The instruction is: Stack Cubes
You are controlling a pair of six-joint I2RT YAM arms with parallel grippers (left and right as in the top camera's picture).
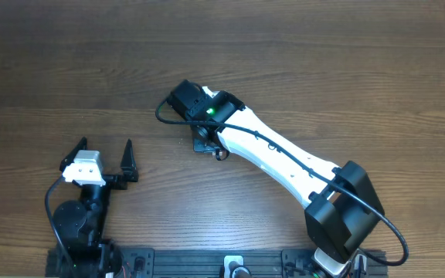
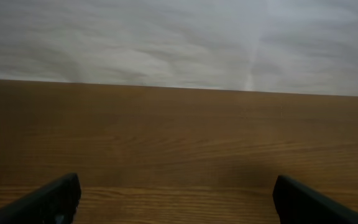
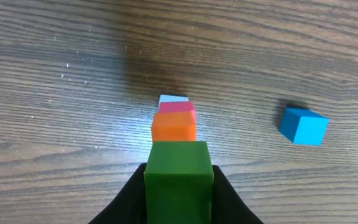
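Clamping green cube [image 3: 179, 177], right pincer [image 3: 179, 186] (left pincer [image 1: 105, 147] agape), orange-pink-white cubes [image 3: 174, 126] in line, blue cube [image 3: 304, 126] apart

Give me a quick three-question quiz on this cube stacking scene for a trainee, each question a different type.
1. True or false: the right gripper holds the green cube.
2. Multiple choice: which cube lies on the table apart from the stack? A orange, B blue, C pink.
3. Fill in: the left gripper is ____ (open or shut).

Key:
1. True.
2. B, the blue cube.
3. Open.
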